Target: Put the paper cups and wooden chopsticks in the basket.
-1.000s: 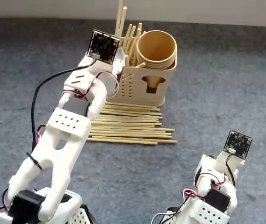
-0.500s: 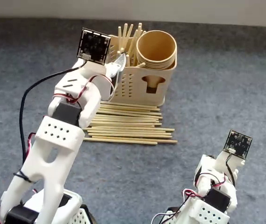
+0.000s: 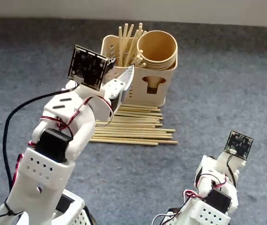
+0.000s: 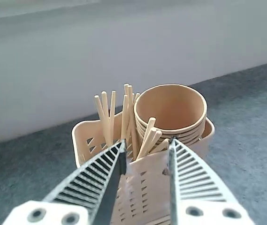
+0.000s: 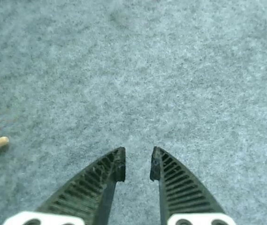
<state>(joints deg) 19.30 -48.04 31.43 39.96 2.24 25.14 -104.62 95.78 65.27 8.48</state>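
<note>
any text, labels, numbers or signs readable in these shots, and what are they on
None can be read.
basket: no print, just a cut-out hole in its front wall.
paper cups: plain, no print.
dark boards on the arms' wrists: tiny marks, too small to read.

Grey felt-like tabletop (image 3: pixel 227 84). The basket (image 3: pixel 157 91) stands on it toward the far side. Loose wooden chopsticks (image 3: pixel 133 130) lie flat on the felt, side by side in a row, just in front of the basket.
</note>
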